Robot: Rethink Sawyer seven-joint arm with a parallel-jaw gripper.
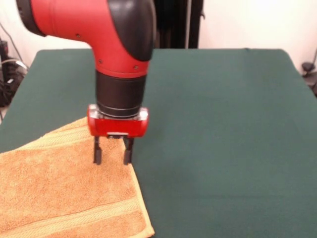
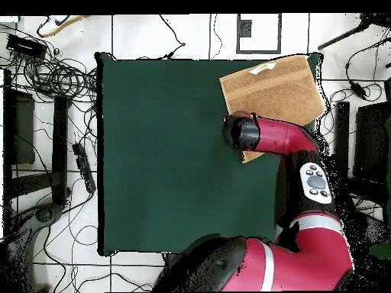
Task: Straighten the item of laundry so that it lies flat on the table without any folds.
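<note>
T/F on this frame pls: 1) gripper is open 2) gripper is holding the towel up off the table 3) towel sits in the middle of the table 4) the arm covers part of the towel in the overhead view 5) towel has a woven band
1) True. The gripper has its fingers apart, with a gap between them.
2) False. The towel lies on the table; the fingers hang over its edge with nothing between them.
3) False. It lies at one corner of the table, reaching the edge in the overhead view.
4) True. The arm hides one side of the towel.
5) True. A band runs near its end.
</note>
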